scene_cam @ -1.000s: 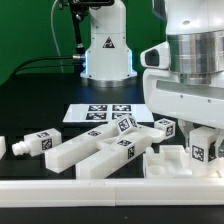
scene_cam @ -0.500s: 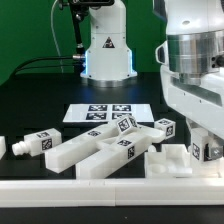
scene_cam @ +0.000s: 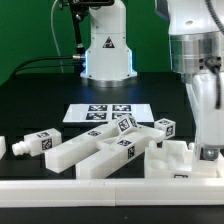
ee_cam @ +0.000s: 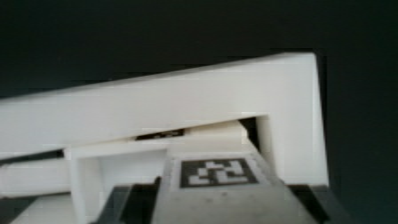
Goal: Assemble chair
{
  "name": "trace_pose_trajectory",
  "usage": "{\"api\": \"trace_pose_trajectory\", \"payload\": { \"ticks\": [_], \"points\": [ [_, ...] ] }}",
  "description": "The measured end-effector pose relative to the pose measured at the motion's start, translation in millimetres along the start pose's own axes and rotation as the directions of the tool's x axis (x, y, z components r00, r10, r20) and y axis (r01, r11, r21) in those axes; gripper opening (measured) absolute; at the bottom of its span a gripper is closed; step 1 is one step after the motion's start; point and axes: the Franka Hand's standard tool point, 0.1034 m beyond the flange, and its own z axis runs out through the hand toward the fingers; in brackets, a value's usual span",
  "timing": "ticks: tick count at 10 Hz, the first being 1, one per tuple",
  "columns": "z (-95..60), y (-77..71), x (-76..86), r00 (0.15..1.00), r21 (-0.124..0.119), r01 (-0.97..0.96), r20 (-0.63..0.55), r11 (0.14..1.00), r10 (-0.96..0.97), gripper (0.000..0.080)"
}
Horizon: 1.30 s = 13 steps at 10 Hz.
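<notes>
Item: my gripper (scene_cam: 207, 150), low over the table (scene_cam: 40, 100) at the exterior view's right, fingers pointing down. Condition: narrowed onto a tagged white piece (ee_cam: 221, 170), which fills the gap between the two dark fingers (ee_cam: 111, 203) in the wrist view (blurred there, but both sides look flush with the piece). Held piece: upright, its tag facing the wrist camera, standing against a large white chair panel (scene_cam: 170, 160) that lies at the near right of the table; whether it is seated in the panel I cannot tell. Loose stock, left of the panel: two long white bars (scene_cam: 72, 152) and (scene_cam: 112, 156) lying side by side, angled and touching; a short tagged leg (scene_cam: 35, 143) at the far left; a small tagged block (scene_cam: 165, 127) just beyond the panel. Fixture: the marker board (scene_cam: 105, 112), flat, farther back at centre. Fixture: a white rail (scene_cam: 90, 187) along the near edge.
</notes>
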Motion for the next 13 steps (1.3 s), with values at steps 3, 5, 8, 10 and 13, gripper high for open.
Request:
{"api": "trace_pose_trajectory", "payload": {
  "ticks": [3, 5, 8, 10, 13],
  "points": [
    [-0.3, -1.9, 0.3, 0.989, 0.014, -0.145, 0.0, 0.989, 0.145, 0.0282],
    [-0.1, -1.7, -0.2, 0.992, 0.014, -0.126, 0.0, 0.992, 0.126, 0.0295],
    [0.7, -1.0, -0.7, 0.993, 0.013, -0.118, -0.001, 0.993, 0.118, 0.061],
    [1.2, -0.8, -0.1, 0.996, 0.012, -0.084, -0.001, 0.996, 0.084, 0.0638],
    [1.8, -1.4, 4.0, 1.0, 0.012, 0.028, 0.004, 1.0, -0.028, 0.0649]
  ]
}}
